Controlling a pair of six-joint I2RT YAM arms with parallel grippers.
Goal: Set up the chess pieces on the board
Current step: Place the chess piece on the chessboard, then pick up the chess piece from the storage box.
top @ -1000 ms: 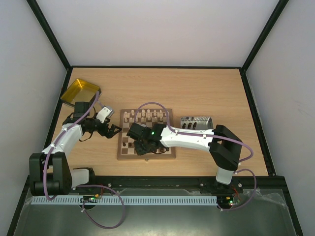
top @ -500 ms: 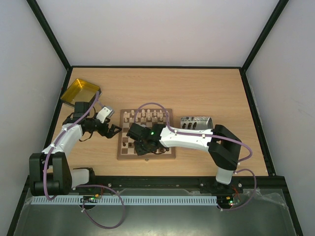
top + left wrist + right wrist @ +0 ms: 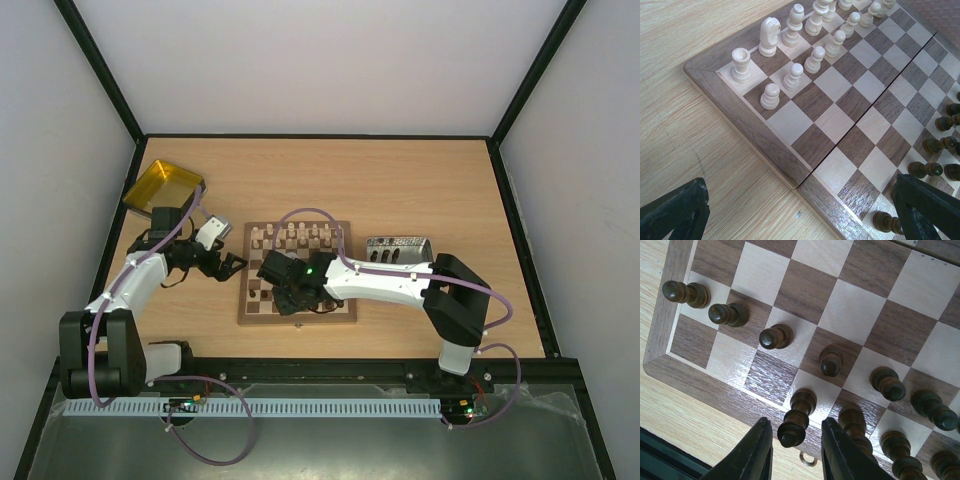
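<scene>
The right gripper (image 3: 795,452) is slightly parted, its two fingers (image 3: 757,452) flanking a tall dark piece (image 3: 796,417) with a thin gap visible on each side, so it frames the piece without pinching it. That piece stands upright on a light square in the row nearest the edge of the board (image 3: 705,382). A second tall dark piece (image 3: 856,426) stands on the next square, just beside one finger. Beyond them a row of dark pawns (image 3: 775,336) stands one per square, and the pale wooden counter (image 3: 670,405) shows past the board's border.

The left gripper (image 3: 797,200) is spread wide and holds nothing. It hovers over the board's side edge, where board and counter meet. Past it the cream pieces (image 3: 792,76) stand in two rows along the far side, and more dark ones line the near side.

From above, the yellow tray (image 3: 165,185) lies at the counter's far left corner, and the grey tray (image 3: 398,248) sits just right of the board.

Compared with the top view a second ago, arms, board and trays sit in the same places; I can make out no shift.
</scene>
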